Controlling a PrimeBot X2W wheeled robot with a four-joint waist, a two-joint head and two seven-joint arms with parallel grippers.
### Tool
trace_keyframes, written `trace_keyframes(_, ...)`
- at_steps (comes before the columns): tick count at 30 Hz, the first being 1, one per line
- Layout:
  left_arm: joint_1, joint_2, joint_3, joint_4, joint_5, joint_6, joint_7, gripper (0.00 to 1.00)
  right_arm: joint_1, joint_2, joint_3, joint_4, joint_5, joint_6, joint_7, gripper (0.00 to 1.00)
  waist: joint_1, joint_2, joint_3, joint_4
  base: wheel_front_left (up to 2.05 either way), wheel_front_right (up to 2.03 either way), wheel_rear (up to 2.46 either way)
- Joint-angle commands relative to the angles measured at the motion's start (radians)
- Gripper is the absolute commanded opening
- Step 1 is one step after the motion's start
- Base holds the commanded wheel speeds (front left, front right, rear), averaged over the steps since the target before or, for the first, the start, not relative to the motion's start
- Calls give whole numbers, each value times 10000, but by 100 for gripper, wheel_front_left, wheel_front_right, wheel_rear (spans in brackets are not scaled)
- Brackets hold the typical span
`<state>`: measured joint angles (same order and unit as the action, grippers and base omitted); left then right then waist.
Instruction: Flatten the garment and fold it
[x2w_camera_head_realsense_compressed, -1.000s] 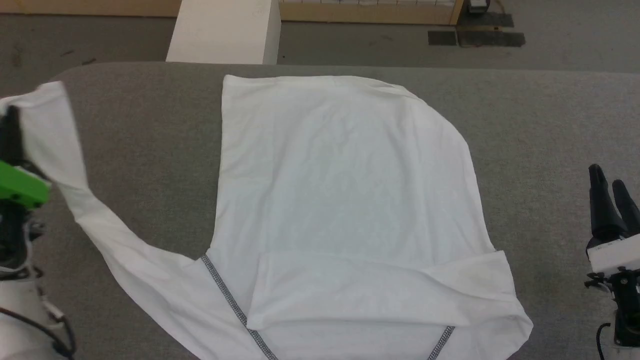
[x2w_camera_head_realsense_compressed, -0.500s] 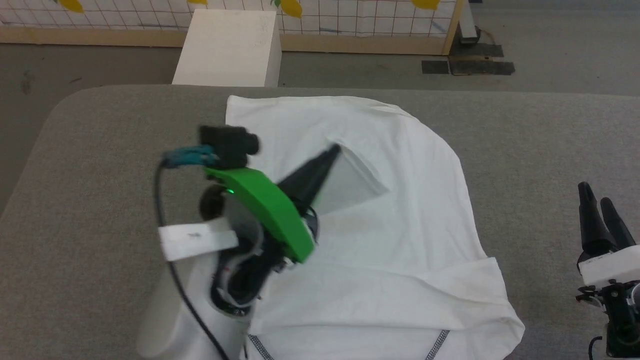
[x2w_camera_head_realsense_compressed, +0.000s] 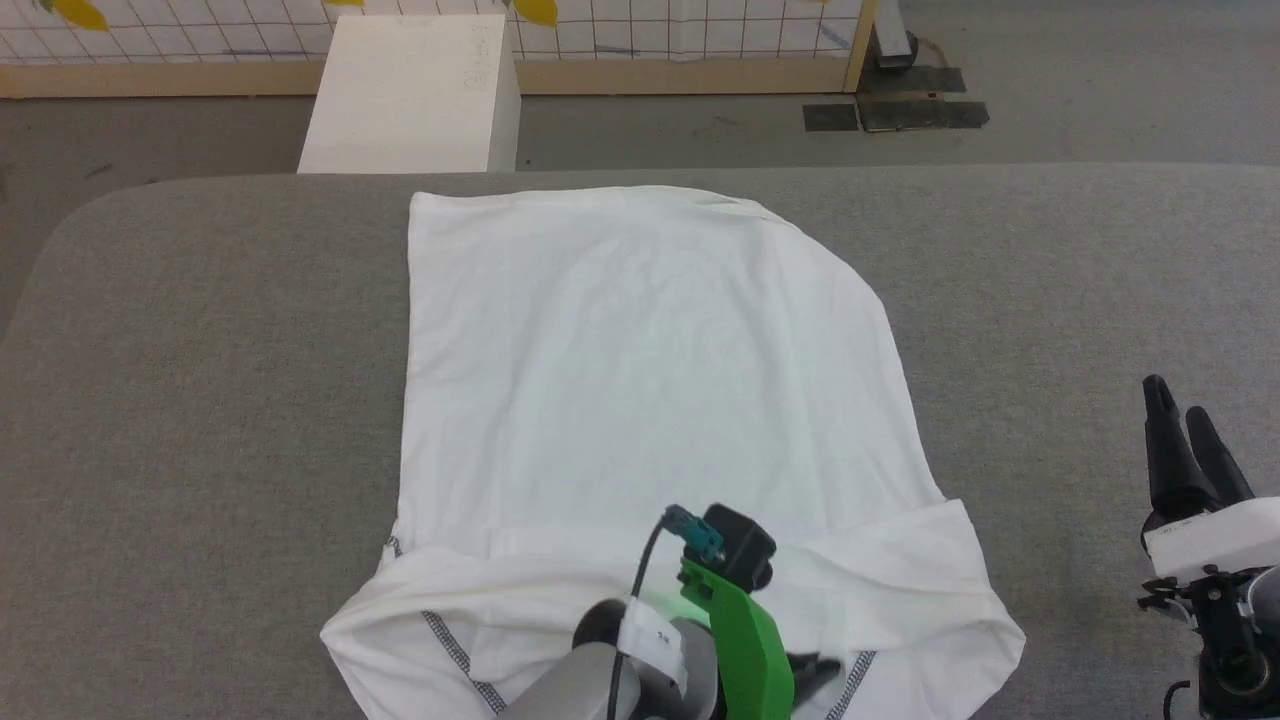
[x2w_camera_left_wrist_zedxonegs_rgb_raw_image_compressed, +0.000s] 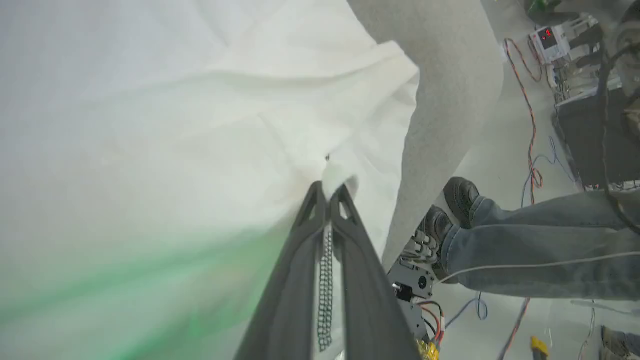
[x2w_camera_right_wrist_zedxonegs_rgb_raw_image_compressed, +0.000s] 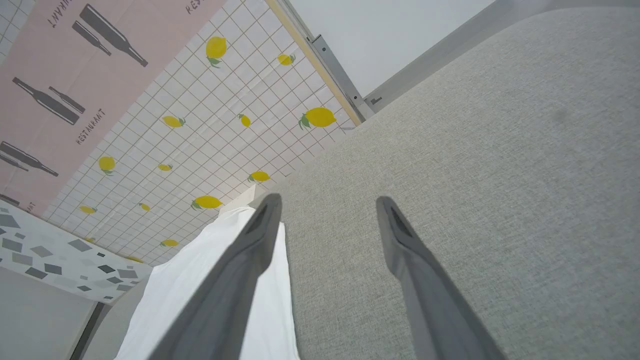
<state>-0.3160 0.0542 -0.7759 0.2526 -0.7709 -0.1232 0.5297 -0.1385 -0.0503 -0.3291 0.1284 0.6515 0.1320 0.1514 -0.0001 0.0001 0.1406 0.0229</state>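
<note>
White garment (x2w_camera_head_realsense_compressed: 640, 380) spread on middle of table (x2w_camera_head_realsense_compressed: 200, 400), near edge bunched. My left gripper (x2w_camera_left_wrist_zedxonegs_rgb_raw_image_compressed: 330, 187) clenched on stitched fold there. My right gripper (x2w_camera_head_realsense_compressed: 1180, 420) spread wide, empty, well apart at right. I judge: lay fold low, smooth it, release only once flat.

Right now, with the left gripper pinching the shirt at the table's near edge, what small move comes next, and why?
Probably open the left gripper and lift off: the fold it pinches looks laid across the near end of the garment.
</note>
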Motion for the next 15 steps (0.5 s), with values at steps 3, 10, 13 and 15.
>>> trace_keyframes(3, 62, 179, -89, 17, -402, -68, 756, 100, 102, 1, -5, 49, 81, -13, -103, 100, 1, -1, 44, 20, 0, 0, 0)
trace_keyframes(10, -532, 379, 1538, -1407, -1761, 252, 912, 100, -12, 1, 79, 39, -2, -13, -54, 100, 1, -1, 22, 234, 0, 0, 0)
trace_keyframes(13, -962, 642, 2835, -1916, -1695, 551, -190, 100, -150, 1, 225, -35, -75, -13, 43, 100, 1, -1, 56, 305, 0, 0, 0)
trace_keyframes(15, -1196, 913, 3700, -1964, -1268, 756, -1316, 100, -283, 1, 378, -94, -165, -13, 137, 100, 1, -1, 106, 320, 0, 0, 0)
